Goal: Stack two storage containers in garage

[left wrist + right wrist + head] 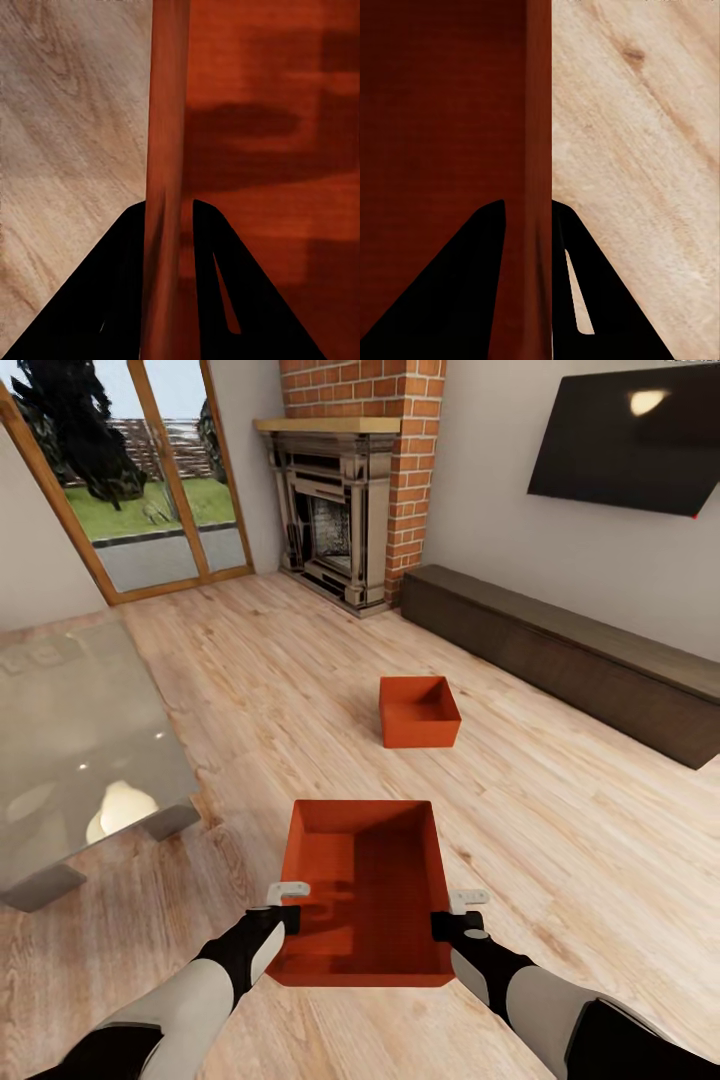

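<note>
In the head view, the near orange-red rectangular storage container with thin walls [365, 890] sits just ahead of the robot over the light wood plank floor [560, 830]. The left end effector [285, 905] meets the container's left wall near its front corner, and the right end effector [462, 912] meets the right wall opposite it. A second, alike orange-red open bin [419, 711] rests on the planks farther ahead, well apart from the first and nearer the long dark low cabinet [570, 655]. Behind it stands the red-brick fireplace [350, 490], with a black wall television [630, 440] to the right and wood-framed glass doors [150, 490] to the left. A grey glass-topped low table [70, 750] stands at the left.

In the left wrist view, the left end effector [168, 214] straddles the container's thin orange-red wall [166, 135]: one black finger [112, 300] lies on the outer, floor side and the other inside the bin, both pressed against the wall, so it is clamped on the container.

In the right wrist view, the right end effector [528, 214] is likewise clamped on the container's opposite wall [538, 112], one black finger [457, 300] on the inner side and the other on the outer side above the pale planks [645, 150].
</note>
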